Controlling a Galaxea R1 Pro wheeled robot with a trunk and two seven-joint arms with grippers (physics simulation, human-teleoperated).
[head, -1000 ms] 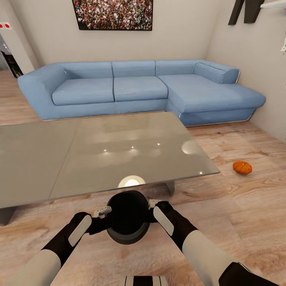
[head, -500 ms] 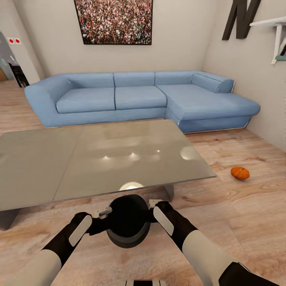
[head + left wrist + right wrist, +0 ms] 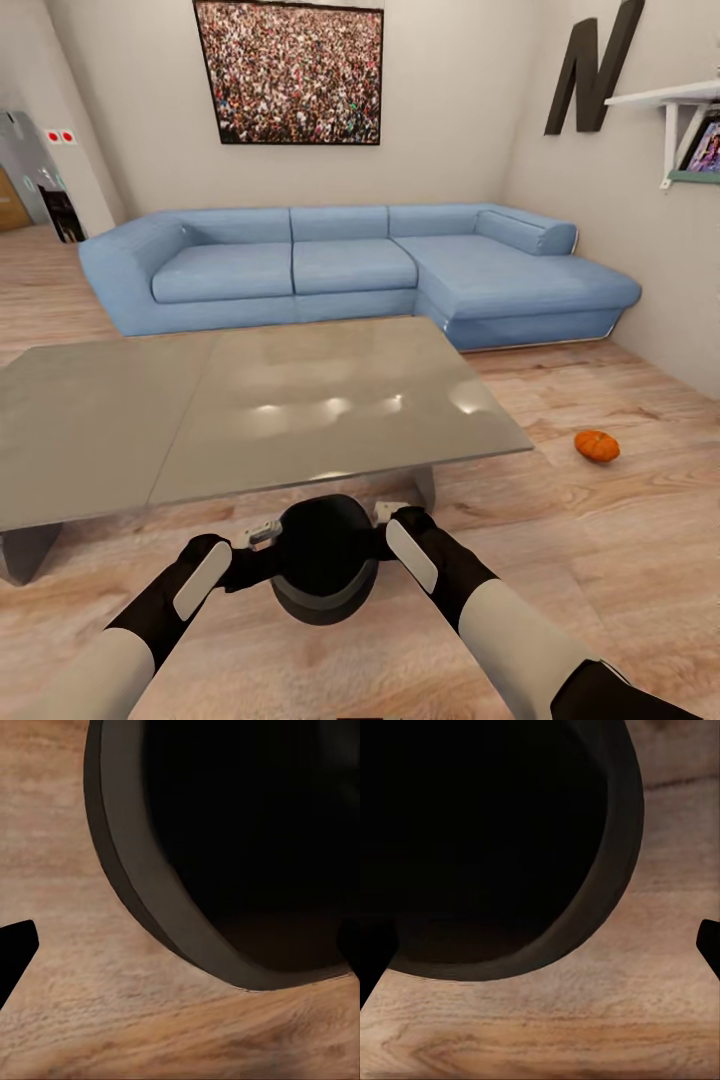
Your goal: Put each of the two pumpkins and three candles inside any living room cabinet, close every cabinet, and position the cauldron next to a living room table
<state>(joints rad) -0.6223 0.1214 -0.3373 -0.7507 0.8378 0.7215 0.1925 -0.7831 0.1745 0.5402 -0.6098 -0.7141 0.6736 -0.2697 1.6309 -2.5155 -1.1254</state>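
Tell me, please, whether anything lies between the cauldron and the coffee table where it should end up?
Nothing visible does. The cauldron, flanked by the left claw and right claw, sits above bare wood floor just short of the table edge.

Legible text, one item:

1. Letter "N" [image 3: 592, 68]: a large dark block capital fixed to the right-hand wall [image 3: 560, 150], just beside the white shelf [image 3: 668, 97]. Its top is cut by the picture's edge.

Not legible: framed picture [image 3: 706, 146] under the shelf, too small to tell any lettering; two red marks [image 3: 60, 136] on the far left wall, no characters made out.
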